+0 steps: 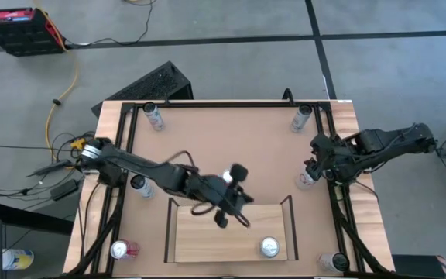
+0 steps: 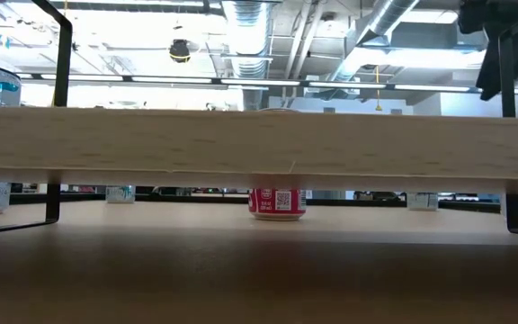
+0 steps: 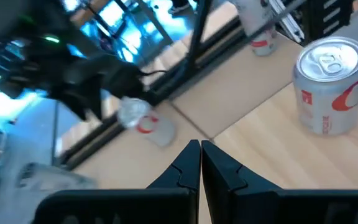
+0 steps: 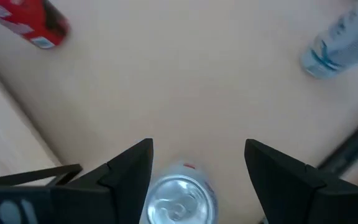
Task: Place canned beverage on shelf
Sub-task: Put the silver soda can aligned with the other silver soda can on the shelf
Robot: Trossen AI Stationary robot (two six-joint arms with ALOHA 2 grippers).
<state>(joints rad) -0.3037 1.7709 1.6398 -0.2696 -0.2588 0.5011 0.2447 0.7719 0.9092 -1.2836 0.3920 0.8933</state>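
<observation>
**Right tool hovers above a can at the surface's edge, one can already up on the shelf**

Biggest thing first: the brown surface (image 1: 231,147) with its black frame, cans dotted round its corners. Towards its near edge stands the pale wood shelf (image 1: 207,236) with thin black end rails, and one silver and red canned beverage (image 1: 269,247) stands upright on it, near the right-hand rail.

The left arm reaches in from the left side, and the left tool (image 1: 235,208) hovers above the shelf's back edge, its fingers (image 3: 188,165) pressed together with nothing between them. Its wrist view shows that same can on the planks close ahead.

Over on the right side, the right tool (image 1: 310,172) is above a silver can (image 1: 307,180) standing near the frame rail. The right wrist view shows its fingers (image 4: 132,165) open above the can's top (image 4: 179,202), so not gripping.

From the low view, a red can (image 2: 277,202) stands on the surface beyond the shelf's underside.
</observation>
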